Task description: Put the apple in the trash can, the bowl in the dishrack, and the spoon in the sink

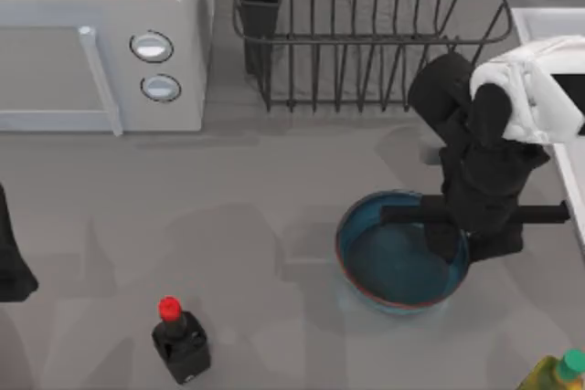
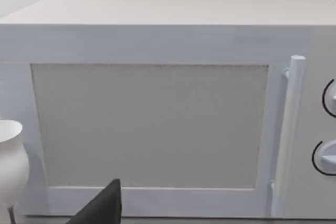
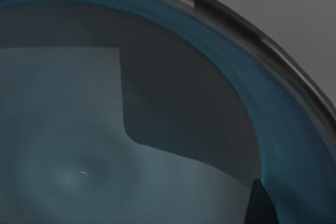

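The right arm is bent steeply downward at the right side, its right gripper (image 1: 450, 237) lowered. The left arm is parked at the left edge.

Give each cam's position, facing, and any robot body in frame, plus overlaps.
Top view: overhead, looking down at the table; right arm over the bowl, left arm parked at the left edge.
Left wrist view: low, facing the microwave door.
Right wrist view: just above the bowl's inside.
Shared: bowl, top and right wrist; microwave, top and left wrist.
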Controlling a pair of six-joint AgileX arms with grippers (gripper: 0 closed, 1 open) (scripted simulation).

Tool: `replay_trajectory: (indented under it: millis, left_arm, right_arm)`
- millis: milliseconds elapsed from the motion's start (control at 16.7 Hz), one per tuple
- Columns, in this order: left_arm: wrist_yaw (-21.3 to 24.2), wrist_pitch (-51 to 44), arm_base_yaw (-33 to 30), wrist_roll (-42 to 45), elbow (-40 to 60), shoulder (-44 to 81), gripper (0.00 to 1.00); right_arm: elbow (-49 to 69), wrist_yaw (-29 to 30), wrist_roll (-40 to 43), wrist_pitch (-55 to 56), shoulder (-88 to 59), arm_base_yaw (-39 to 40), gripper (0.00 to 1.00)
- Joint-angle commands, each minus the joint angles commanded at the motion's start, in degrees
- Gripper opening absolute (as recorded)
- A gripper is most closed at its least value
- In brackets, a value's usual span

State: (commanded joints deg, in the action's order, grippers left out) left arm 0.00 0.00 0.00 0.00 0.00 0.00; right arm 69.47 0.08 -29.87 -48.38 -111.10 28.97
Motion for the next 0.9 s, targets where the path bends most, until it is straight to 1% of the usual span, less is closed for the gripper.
replay_trajectory:
  millis: [300,420,720,900]
  left_arm:
    - [0.00,0.00,0.00,0.00,0.00,0.00,1.00]
    - [0.00,0.00,0.00,0.00,0.00,0.00,1.00]
    - [0.00,0.00,0.00,0.00,0.00,0.00,1.00]
    - [0.00,0.00,0.00,0.00,0.00,0.00,1.00]
  right_arm:
    - [0.21,0.03,0.02,-0.24,0.19,-0.05,0.00]
    - [2.22,0.02,-0.02,-2.36,0.86,-0.05,0.00]
    - [10.80,0.03,0.04,-16.29,4.08,-0.16,0.00]
    - [14.93,0.00,0.26,-21.27,6.20,-0.22,0.00]
